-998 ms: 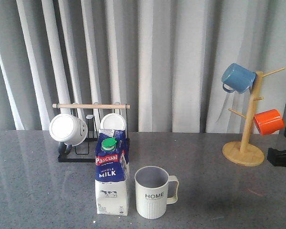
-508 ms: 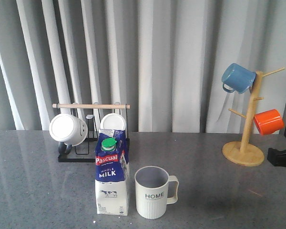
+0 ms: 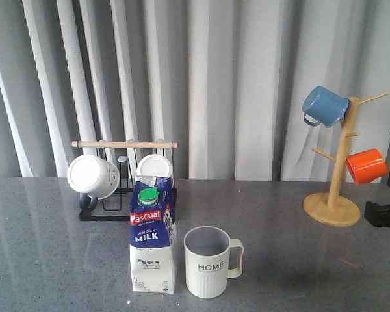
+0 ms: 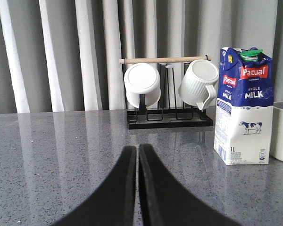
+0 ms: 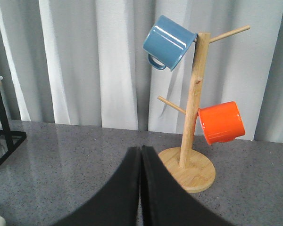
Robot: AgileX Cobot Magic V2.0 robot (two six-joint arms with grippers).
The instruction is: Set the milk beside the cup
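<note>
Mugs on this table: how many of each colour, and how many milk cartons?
White mugs on the black rack: 2
Pale ribbed HOME mug: 1
Blue mug: 1
Orange mug: 1
Milk carton: 1
Total: 5 mugs, 1 carton, 6 things.

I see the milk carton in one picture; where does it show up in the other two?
Front view: the milk carton stands low and left of centre, just left of the HOME cup.
Left wrist view: the carton is at the right side.
Right wrist view: not in it.
Shared landmark: the black mug rack behind the carton, in the front and left wrist views.
</note>
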